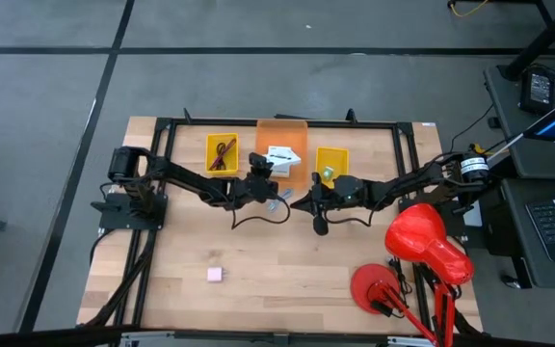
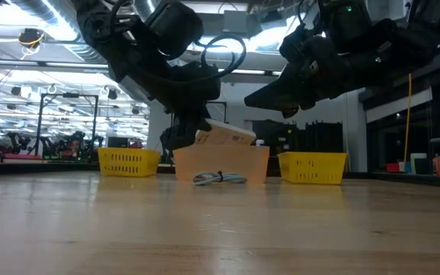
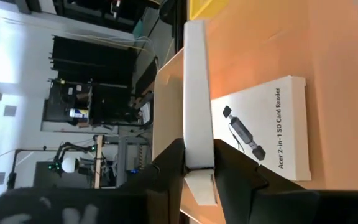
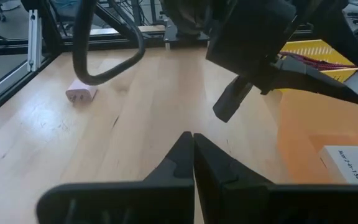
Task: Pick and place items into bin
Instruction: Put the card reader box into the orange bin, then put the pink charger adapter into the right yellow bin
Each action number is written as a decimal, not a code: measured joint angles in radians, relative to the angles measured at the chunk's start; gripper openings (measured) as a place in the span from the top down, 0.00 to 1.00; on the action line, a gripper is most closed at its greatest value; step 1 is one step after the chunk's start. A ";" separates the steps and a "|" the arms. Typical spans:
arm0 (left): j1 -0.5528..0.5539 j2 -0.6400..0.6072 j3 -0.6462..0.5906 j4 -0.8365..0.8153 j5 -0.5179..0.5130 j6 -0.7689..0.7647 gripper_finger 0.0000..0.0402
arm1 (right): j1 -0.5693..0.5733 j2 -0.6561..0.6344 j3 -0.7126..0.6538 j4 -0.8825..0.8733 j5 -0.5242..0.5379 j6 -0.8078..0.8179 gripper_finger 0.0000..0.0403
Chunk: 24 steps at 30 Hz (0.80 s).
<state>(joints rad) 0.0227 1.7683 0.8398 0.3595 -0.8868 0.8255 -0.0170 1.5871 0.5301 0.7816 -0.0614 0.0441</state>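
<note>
My left gripper (image 1: 266, 172) is over the near rim of the orange bin (image 1: 282, 126) and is opening around a white box (image 3: 197, 87), which shows edge-on in the left wrist view. A second white box with black print (image 3: 263, 127) lies flat on the bin's floor. My right gripper (image 4: 193, 142) is shut, touches nothing and hovers above the table just right of the bin's near side (image 1: 302, 200). The blue-grey coiled cable lies on the table in front of the bin. The pink square (image 1: 216, 275) lies on the table toward the near edge. My left gripper has the white box between its two fingers (image 3: 169, 163), one on each flat face, at the box's end nearest the wrist (image 3: 197, 155). The box is lifted clear and reaches out over the orange bin (image 2: 220, 164), slightly tilted (image 2: 224, 136).
Two yellow bins flank the orange one: the left (image 1: 222, 152) holds a maroon cord, the right (image 1: 331, 164) a green cube. A red object on a stand (image 1: 427, 241) stands at the table's near right corner. Bare wood lies between the arms and the near edge.
</note>
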 joint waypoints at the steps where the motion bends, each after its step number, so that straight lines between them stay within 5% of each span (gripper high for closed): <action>1: 0.000 0.000 0.000 0.001 0.003 0.000 0.79 | 0.000 0.000 0.000 0.000 0.000 0.000 1.00; 8: 0.000 0.000 0.000 0.005 0.059 -0.046 0.72 | 0.000 0.000 0.000 0.000 0.000 0.000 1.00; 24: -0.072 -0.077 -0.002 0.024 -0.069 -0.012 0.70 | 0.000 0.000 0.000 0.000 0.000 0.000 1.00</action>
<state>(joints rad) -0.0497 1.6910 0.8379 0.3835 -0.9561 0.8139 -0.0170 1.5871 0.5304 0.7818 -0.0616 0.0441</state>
